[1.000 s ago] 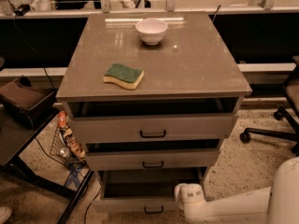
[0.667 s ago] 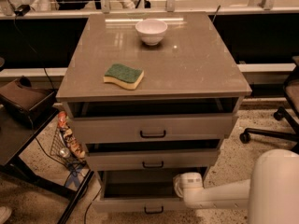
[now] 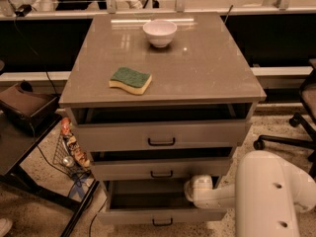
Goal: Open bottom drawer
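The bottom drawer (image 3: 160, 215) is the lowest of three grey-beige drawers in the cabinet. It stands pulled out, so its plain grey inside (image 3: 148, 194) shows behind the slim front with the small black bar handle (image 3: 162, 223). My gripper (image 3: 195, 188) is at the end of the white arm, at the drawer's right side just above its inside, under the middle drawer (image 3: 160, 169). It holds nothing that I can see.
A white bowl (image 3: 159, 32) and a green-and-yellow sponge (image 3: 130, 79) lie on the cabinet top (image 3: 197, 68). The top drawer (image 3: 160, 135) is slightly out. A dark side table (image 3: 19, 147) and a wire basket (image 3: 69, 149) stand at the left, an office chair base (image 3: 291, 132) at the right.
The gripper end has come down a little beside the bottom drawer, and the arm's thick white link has come further into view at the lower right. The drawers look unchanged.
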Tool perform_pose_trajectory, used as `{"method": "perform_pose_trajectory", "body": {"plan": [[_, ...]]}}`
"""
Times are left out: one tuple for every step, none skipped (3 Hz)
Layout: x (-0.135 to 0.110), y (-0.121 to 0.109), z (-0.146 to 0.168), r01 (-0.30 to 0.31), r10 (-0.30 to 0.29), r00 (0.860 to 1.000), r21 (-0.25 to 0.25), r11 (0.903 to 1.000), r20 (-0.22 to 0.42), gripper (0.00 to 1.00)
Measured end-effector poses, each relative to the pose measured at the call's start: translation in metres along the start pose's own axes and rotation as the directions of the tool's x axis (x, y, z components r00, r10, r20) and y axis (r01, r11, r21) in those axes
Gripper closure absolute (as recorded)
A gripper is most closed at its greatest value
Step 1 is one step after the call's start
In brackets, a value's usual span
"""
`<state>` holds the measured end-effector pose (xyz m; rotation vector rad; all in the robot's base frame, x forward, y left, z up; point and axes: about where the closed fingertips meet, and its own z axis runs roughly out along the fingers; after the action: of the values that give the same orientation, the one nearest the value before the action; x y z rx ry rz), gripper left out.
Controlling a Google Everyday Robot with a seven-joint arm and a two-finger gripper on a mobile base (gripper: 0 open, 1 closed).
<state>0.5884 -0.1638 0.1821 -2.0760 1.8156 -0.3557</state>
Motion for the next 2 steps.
{"method": "perform_pose_trajectory", "body": {"plan": [[0.0031, -0.0016, 0.0023, -0.007, 0.007, 1.0, -0.001, 1.0, -0.005, 1.0], [0.0023, -0.0011, 0.0018, -0.005, 0.005, 1.0, -0.001, 1.0, -0.004, 1.0]]}}
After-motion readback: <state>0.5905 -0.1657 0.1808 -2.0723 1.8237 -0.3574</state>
